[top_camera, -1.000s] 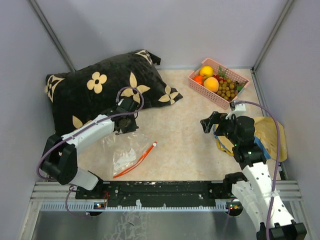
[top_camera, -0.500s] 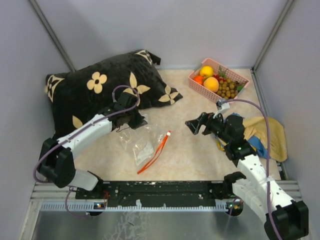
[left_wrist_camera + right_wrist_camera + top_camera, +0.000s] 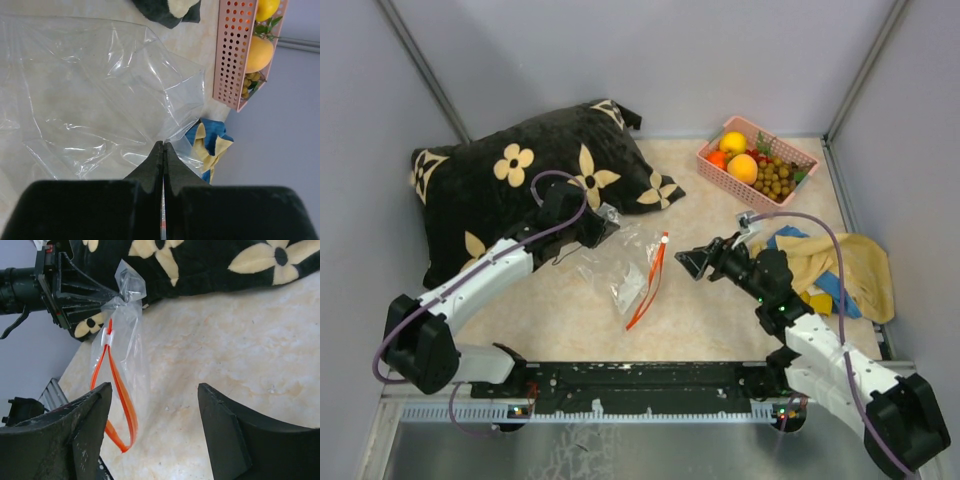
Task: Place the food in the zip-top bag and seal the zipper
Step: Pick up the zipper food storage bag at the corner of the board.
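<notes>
One clear crinkly zip-top bag (image 3: pixel 620 268) near the middle of the beige desk (image 3: pixel 700 310), hanging from one pinched corner and trailing down toward the near edge. One thin orange-red zipper strip (image 3: pixel 649 282) along the bag's mouth, standing open as a long narrow loop in the right wrist view (image 3: pixel 116 400), with a small white slider at its upper end.

Left gripper (image 3: pixel 604 219) clamped tight on a bunched corner of the bag, fingers pressed together with no gap in the left wrist view (image 3: pixel 163 167), clear film spreading out beyond the tips. Right gripper (image 3: pixel 699 262) just right of the zipper, jaws spread wide, nothing between them; not touching the bag in the right wrist view (image 3: pixel 155 435).

One pink perforated plastic basket (image 3: pixel 724 174) at the far right corner of the desk, holding the toy food: one yellow round fruit (image 3: pixel 732 142), one orange round fruit (image 3: pixel 742 168), one red-orange fruit (image 3: pixel 717 159) and one bunch of small tan-brown balls (image 3: pixel 778 178); possibly some small red pieces among them, too small to count.

One black cushion with cream flowers (image 3: pixel 520 180) along the far left corner. One yellow-and-blue cloth (image 3: pixel 850 265) crumpled at the right edge.
</notes>
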